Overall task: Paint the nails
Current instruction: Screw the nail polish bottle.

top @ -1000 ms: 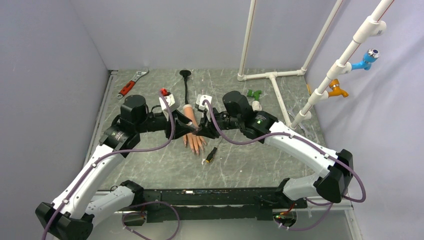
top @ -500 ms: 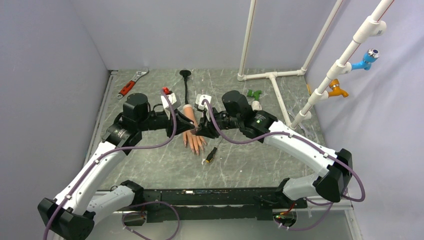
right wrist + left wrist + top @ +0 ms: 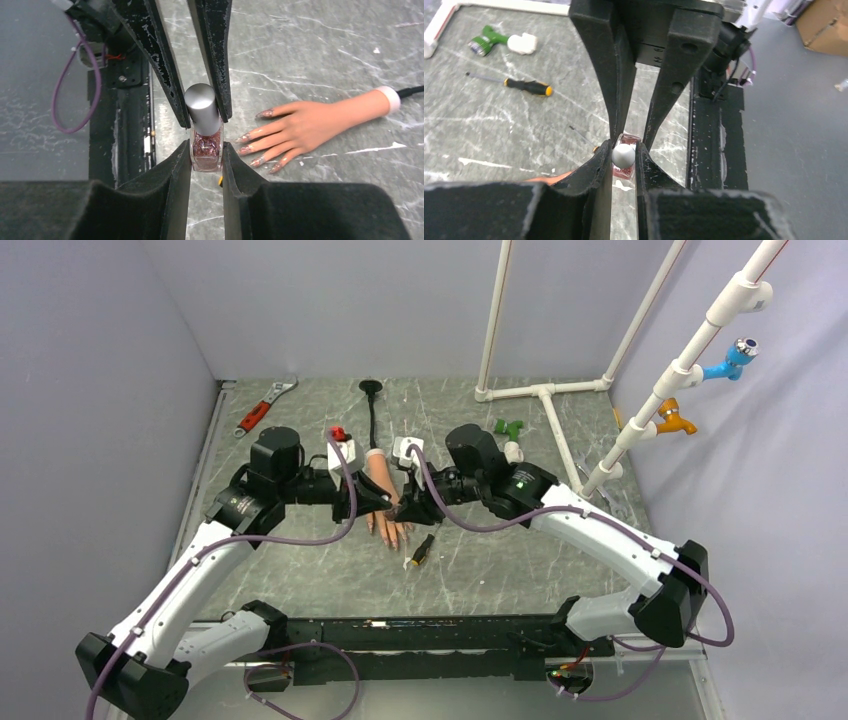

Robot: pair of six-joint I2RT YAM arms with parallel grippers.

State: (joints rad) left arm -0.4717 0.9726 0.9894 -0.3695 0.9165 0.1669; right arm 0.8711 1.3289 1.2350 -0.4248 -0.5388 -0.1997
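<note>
Arms number two, facing each other over the middle of the grey marbled tabletop (image 3: 300, 570). At the upper left of the overhead view lies one red-handled wrench (image 3: 262, 408). Next is the left gripper (image 3: 624, 155), its fingers (image 3: 596, 172) clenched on the single silver cap (image 3: 201, 104) of the one polish bottle (image 3: 206, 149). The right gripper (image 3: 206, 152) comes at it from the opposite side, its fingers (image 3: 172, 172) grasping the bottle's glass body.

One peach mannequin hand (image 3: 310, 124) lies flat on the tabletop just beside them, back up, at the end of a thin black stalk (image 3: 372, 415). Its five nails (image 3: 243, 137) point toward the lower edge of the overhead view and do not touch the bottle. Just below the hand lies one yellow-and-black screwdriver (image 3: 422, 550).

Further right are one green fitting (image 3: 510, 427) and one white pipe frame (image 3: 545, 392). At the right edge are two taps: one blue tap (image 3: 735, 358) and one orange tap (image 3: 672, 422).
</note>
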